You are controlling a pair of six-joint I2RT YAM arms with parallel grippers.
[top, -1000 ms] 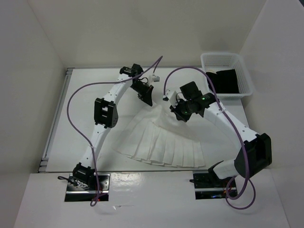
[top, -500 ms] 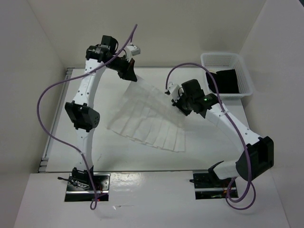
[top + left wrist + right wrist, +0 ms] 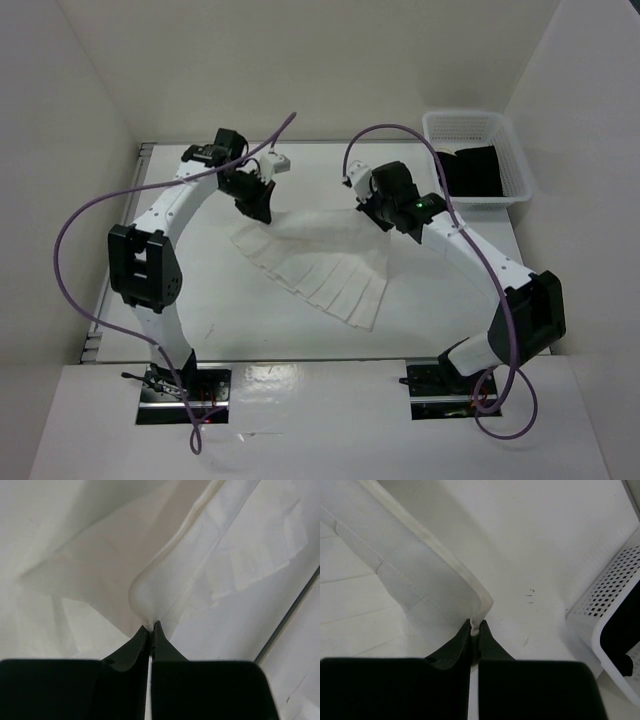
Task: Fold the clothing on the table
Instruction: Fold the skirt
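Left fingers are pressed together on a bunched corner of the clothing, and the left wrist view shows the thin white fabric rising in a rounded fold right at their tips. Right fingers are likewise closed, pinching a thick seamed edge of the same garment, which runs up and to the left from their tips in the right wrist view. From above, the two held points sit toward the far middle of the bench, the left one to the left and the right one to the right, with the top edge of the clothing stretched between them. Below that edge the pleated fabric fans out toward the near left, its long straight pleat lines ending at a slanted hem around the middle of the bench; whether the hem lies flat on the surface is hard to tell. At the far right corner stands a white mesh basket with a black cloth inside, well apart from the clothing.
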